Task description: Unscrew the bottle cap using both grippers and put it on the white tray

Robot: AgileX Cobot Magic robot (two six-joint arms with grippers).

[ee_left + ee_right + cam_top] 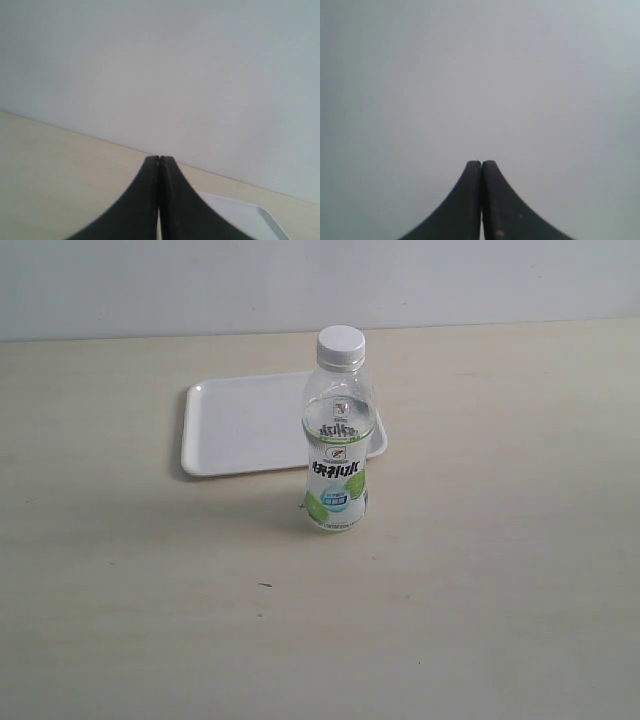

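Note:
The clear bottle [337, 455] with its white-and-green label stands upright near the middle of the table in the exterior view. Its white ribbed cap [341, 344] sits on the neck. Just behind it lies the flat white tray [240, 425], with nothing on it. Neither arm shows in the exterior view. My left gripper [159, 159] is shut with nothing in it, and a corner of the tray [250, 217] shows beyond its fingers. My right gripper [481, 163] is also shut and empty, facing only a plain grey wall.
The light wooden table [480, 570] spreads widely on all sides of the bottle. A pale wall [300, 280] rises along the table's far edge. A tiny dark speck [264, 585] lies on the table in front of the bottle.

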